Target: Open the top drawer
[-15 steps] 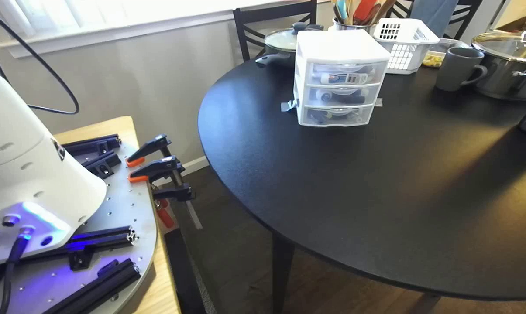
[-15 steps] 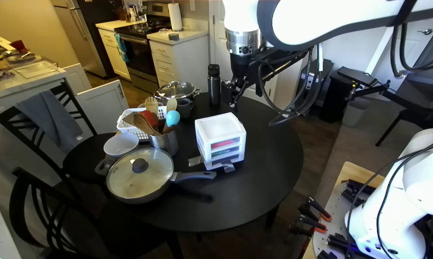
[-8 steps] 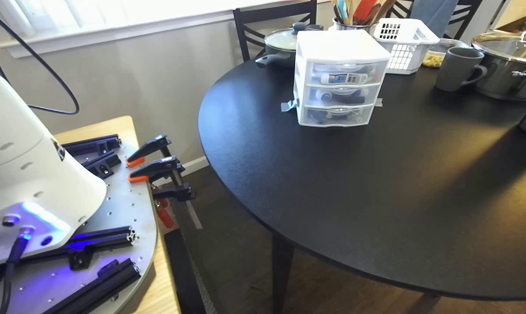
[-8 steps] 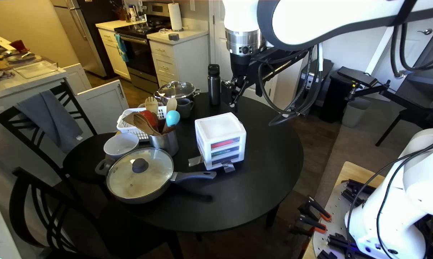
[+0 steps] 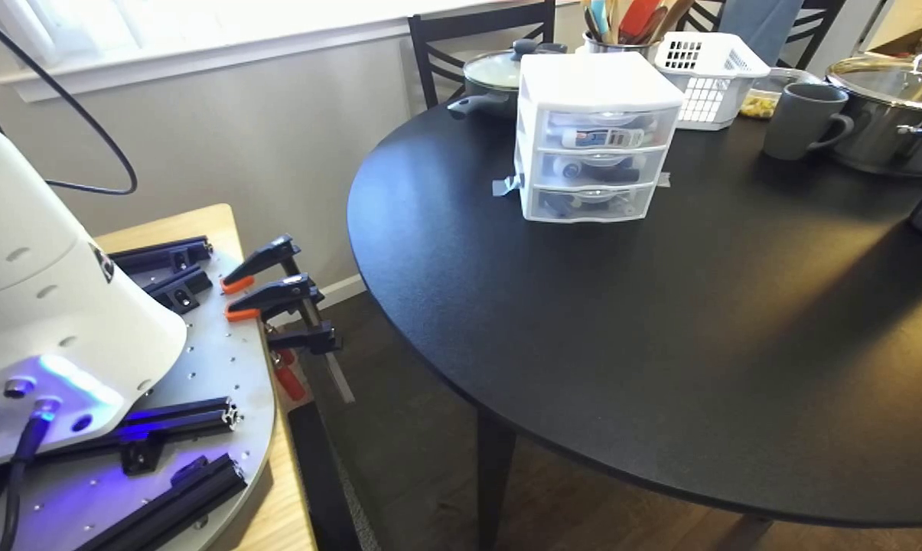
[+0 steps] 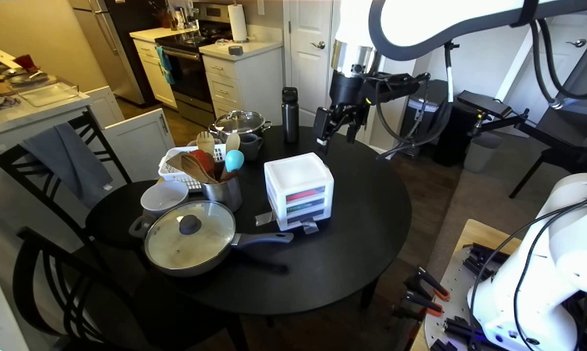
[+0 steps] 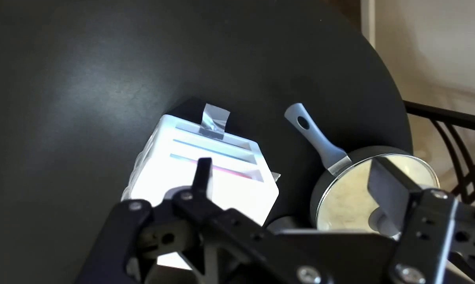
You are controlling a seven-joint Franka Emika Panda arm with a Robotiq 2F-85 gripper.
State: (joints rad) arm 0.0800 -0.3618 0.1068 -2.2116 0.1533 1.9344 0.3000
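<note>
The white-framed organiser [image 5: 600, 80] stands upright on the black table. Its clear top drawer [image 5: 602, 136], with a white labelled item inside, is shut above two like drawers in an exterior view. Another exterior view shows the organiser's opposite side, where a red item shows through the top slot [image 6: 305, 195]. My gripper [image 6: 337, 138] hangs in the air above and beyond the organiser there. In the wrist view my gripper [image 7: 290, 169] has its fingers wide apart and nothing between them. One finger overlaps the organiser's top [image 7: 162, 177]; the drawer fronts are barely visible.
A lidded pan [image 6: 191, 239] with its handle stands near the organiser. A utensil pot [image 6: 225, 192], white basket [image 5: 705, 76], grey mug [image 5: 801, 122], steel pot [image 5: 889, 115] and dark bottle [image 6: 290, 117] stand on the table. Tape [image 6: 310, 226] lies at the organiser's base.
In an exterior view the arm and gripper have shifted to the right, and the gripper has turned so both fingers show apart. The organiser and its drawers have not moved.
</note>
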